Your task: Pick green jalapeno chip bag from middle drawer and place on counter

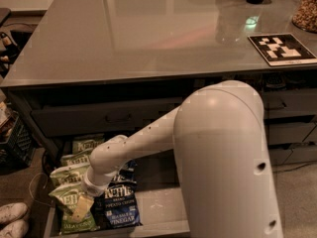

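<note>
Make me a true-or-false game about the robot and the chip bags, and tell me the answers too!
1. The gripper is down in the middle drawer, at the green jalapeno chip bag. True.
2. A dark blue chip bag lies on the counter. False: it lies in the drawer, right beside the green one.
3. A black-and-white patterned board sits on the counter. True.
4. The middle drawer is shut. False: it is pulled open, and the bags inside it show.
5. The green jalapeno chip bag is already on the counter. False: it is in the drawer.
</note>
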`<state>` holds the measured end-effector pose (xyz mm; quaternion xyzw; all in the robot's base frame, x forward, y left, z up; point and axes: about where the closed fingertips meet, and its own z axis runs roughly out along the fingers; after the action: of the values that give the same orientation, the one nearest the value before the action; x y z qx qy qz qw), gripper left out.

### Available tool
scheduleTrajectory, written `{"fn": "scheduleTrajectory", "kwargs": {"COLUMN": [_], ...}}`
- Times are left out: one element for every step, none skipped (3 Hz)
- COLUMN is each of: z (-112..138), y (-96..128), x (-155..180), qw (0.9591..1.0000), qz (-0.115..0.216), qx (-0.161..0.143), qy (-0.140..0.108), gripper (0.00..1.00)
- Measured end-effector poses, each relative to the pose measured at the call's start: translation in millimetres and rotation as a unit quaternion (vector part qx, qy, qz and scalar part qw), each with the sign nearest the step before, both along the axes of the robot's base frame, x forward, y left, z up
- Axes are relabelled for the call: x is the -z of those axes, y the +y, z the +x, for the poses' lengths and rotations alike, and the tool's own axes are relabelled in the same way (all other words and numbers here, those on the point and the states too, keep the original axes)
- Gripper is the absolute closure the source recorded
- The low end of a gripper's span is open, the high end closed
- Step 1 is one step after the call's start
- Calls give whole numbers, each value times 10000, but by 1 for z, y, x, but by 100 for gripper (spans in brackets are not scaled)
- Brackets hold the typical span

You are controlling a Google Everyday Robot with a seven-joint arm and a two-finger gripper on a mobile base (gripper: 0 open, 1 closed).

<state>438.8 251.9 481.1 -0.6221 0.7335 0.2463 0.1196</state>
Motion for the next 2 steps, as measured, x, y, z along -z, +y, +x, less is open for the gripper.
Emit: {"fn": "scheduleTrajectory", "kwargs": {"z": [-6,-16], "y": [-4,-3], "x": [-21,-29], "qw": [9999,9998], "qz": [90,181], "qx": [32,-5], "qy": [-130,-127], "gripper": [16,15]}}
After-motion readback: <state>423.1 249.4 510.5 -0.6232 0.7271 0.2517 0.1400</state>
